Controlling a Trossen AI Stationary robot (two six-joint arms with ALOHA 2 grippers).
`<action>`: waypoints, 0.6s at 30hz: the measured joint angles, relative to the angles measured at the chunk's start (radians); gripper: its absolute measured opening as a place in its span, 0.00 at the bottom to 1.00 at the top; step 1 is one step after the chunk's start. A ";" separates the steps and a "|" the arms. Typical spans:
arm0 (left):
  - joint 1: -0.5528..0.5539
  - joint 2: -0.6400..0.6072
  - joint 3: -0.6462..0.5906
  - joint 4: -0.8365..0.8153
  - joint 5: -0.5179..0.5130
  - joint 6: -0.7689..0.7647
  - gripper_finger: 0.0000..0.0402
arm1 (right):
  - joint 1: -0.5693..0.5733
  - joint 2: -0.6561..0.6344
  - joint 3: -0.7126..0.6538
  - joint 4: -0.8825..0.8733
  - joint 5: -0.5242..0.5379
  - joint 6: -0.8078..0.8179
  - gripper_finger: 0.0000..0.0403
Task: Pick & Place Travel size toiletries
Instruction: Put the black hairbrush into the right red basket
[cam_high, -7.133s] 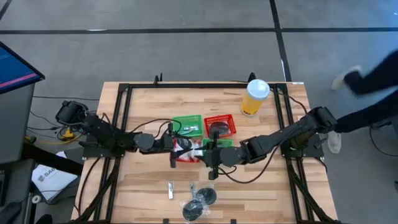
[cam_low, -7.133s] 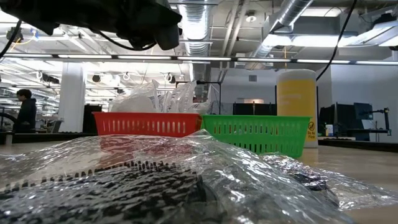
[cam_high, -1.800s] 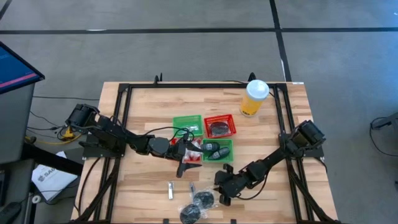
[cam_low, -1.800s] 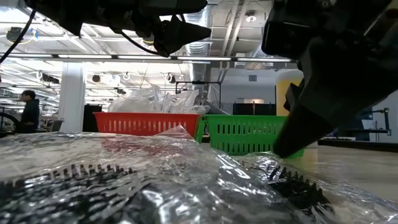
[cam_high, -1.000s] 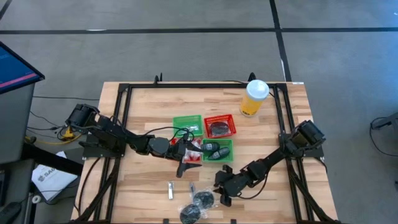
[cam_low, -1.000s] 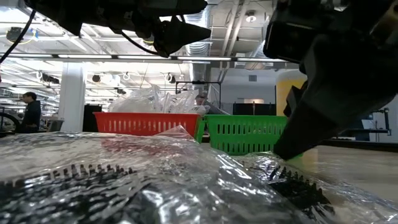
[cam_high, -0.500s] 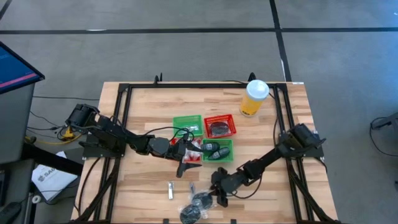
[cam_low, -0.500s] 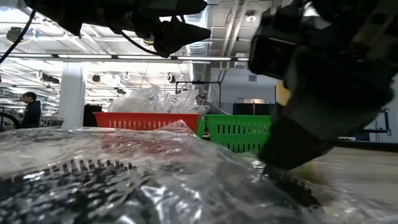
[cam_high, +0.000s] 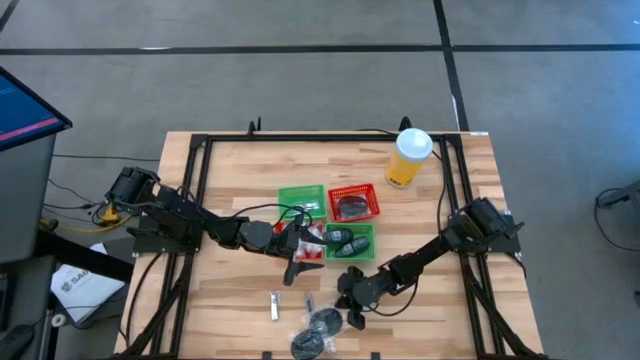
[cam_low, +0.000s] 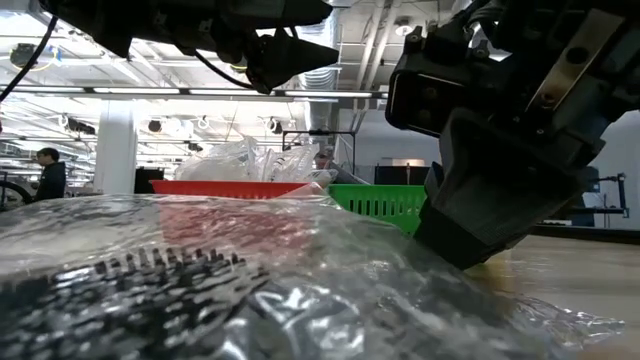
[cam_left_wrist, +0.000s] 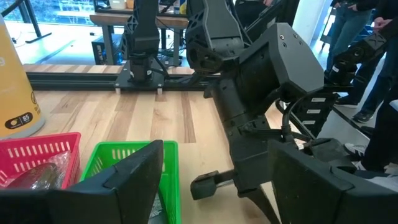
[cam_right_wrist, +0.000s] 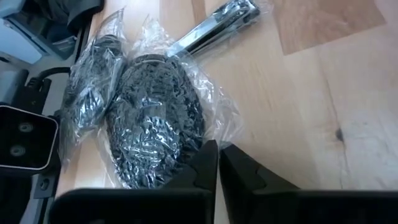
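- High view: right gripper (cam_high: 352, 316) low over the near part of the wooden table (cam_high: 430, 210), right beside a wrapped dark grey disc (cam_high: 325, 321); a second wrapped disc (cam_high: 304, 343) lies just nearer the table edge, touching or overlapping the first.
- Right wrist view: fingers (cam_right_wrist: 200, 167) pressed together, tips meeting at the edge of the clear wrap around the nearer disc (cam_right_wrist: 155, 127). Wrap seems caught between the tips; cannot confirm a firm pinch on the disc itself.
- Same view: second disc (cam_right_wrist: 93, 71) sits beside the first, wraps touching. A thin silvery tube (cam_right_wrist: 211, 26) in clear wrap lies past them on bare wood.
- High view: silvery tube (cam_high: 309, 300) just beyond the discs; another thin tube (cam_high: 274, 306) a little apart on its left.
- Left gripper (cam_high: 293, 270) hangs above the table by a red basket (cam_high: 297, 254), near the cluster of mesh baskets; jaws stand wide apart with nothing between them (left wrist view).
- Basket cluster mid-table: green basket (cam_high: 301, 201) with pale items inside, red basket (cam_high: 353, 202) holding a dark wrapped disc, and green basket (cam_high: 350, 243) with more dark discs.
- Yellow cup (cam_high: 409, 157) with white lid stands at the far right of the table, well apart from everything.
- Low view: crinkled wrap over a disc (cam_low: 170, 290) fills the foreground, right gripper (cam_low: 470, 235) down against it.
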 joint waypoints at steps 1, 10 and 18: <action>0.000 0.000 0.000 0.000 0.000 0.000 0.69 | 0.000 -0.001 0.000 -0.002 0.000 0.000 0.02; 0.000 0.000 0.000 -0.001 -0.003 0.000 0.69 | 0.001 -0.040 -0.004 -0.050 0.010 -0.035 0.00; 0.000 0.000 0.000 -0.003 -0.003 0.000 0.69 | 0.001 -0.167 -0.003 -0.181 0.113 -0.085 0.00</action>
